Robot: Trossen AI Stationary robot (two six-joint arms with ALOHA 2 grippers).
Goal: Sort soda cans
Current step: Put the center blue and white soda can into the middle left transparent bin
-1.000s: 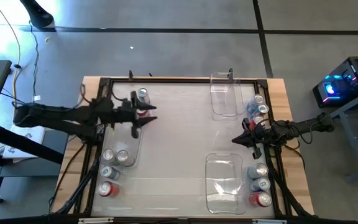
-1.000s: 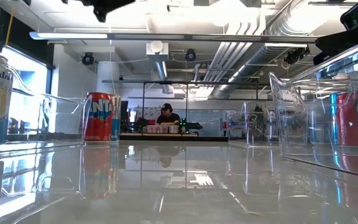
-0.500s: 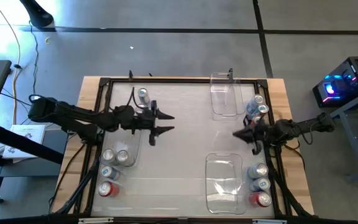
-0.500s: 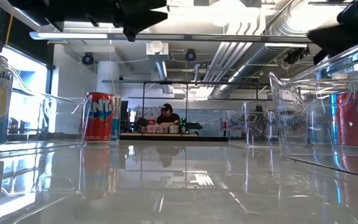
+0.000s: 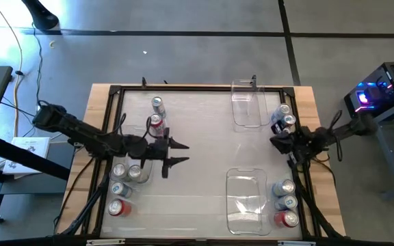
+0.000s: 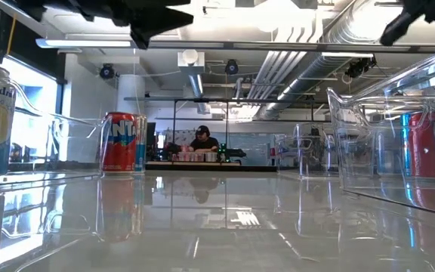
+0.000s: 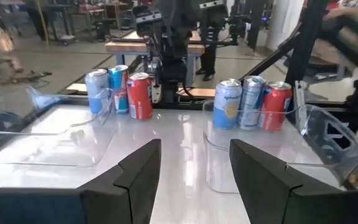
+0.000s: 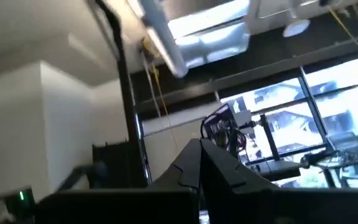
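Two soda cans stand at the far left of the table: a silver one [image 5: 157,104] and a red one [image 5: 156,123] [image 6: 121,141]. Several more stand at the near left [image 5: 120,179]. Along the right edge are a far group [image 5: 284,116] [image 7: 118,87] and a near group [image 5: 286,202] [image 7: 251,101]. My left gripper [image 5: 181,152] [image 7: 194,180] hovers open and empty over the table, right of the left bin [image 5: 142,160]. My right gripper [image 5: 275,141] [image 8: 199,168] is shut, tipped upward, by the right edge.
Two clear plastic bins lie on the right half of the table, one far [image 5: 248,102] and one near [image 5: 245,198]. A black frame [image 5: 204,87] rims the table. The middle of the table [image 5: 204,150] is bare. A person sits in the room far behind [image 6: 202,140].
My left gripper has swung away from the red can at the far left, toward the table's middle and then its near edge, sinking a little, fingers still apart. The red can has stayed put. My right gripper has drawn back toward the right edge, risen and tipped upward.
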